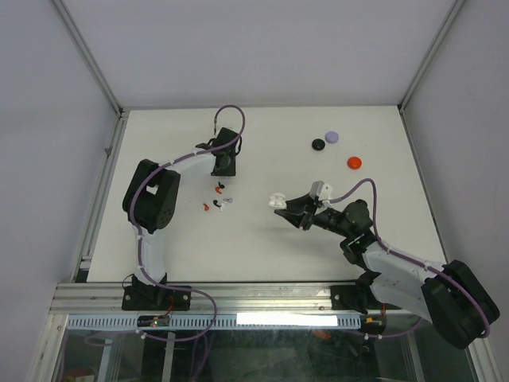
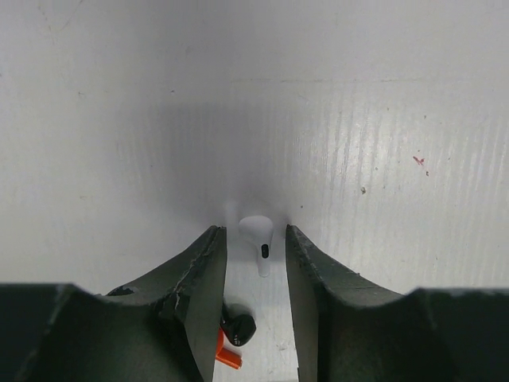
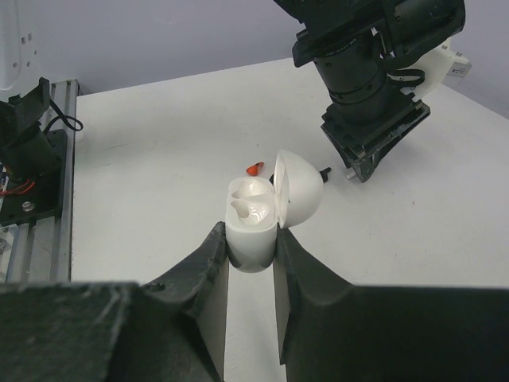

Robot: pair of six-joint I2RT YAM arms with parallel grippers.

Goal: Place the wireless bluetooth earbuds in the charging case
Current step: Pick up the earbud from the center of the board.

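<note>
Your right gripper [image 3: 250,239] is closed tight on the charging case [image 3: 253,213], w/ a finger pressed on each side of the white base. The case is upright and its lid [image 3: 299,191] is hinged open, to the right in the wrist view, so both inner wells show. The base hangs well above the tabletop [image 1: 262,243].

Your left gripper [image 1: 223,168] points down at the tabletop w/ jaws part open and has hold of nothing. The white earbud [image 2: 257,237] lies btwn the fingertips, stem toward the wrist cam, w/ a narrow gap each side, so it touches neither finger. The black earbud [image 2: 238,326] lies further back btwn the fingers. The red earbud [image 2: 227,356] is right against it or just beside it, can't tell which.

In the top view the buds make a small cluster just below the left gripper, well apart from the case over mid-tabletop. The black disc [image 1: 319,144] and purple disc [image 1: 332,137] sit just beside each other toward the back, right of centre. The red disc [image 1: 354,162] is near them.
</note>
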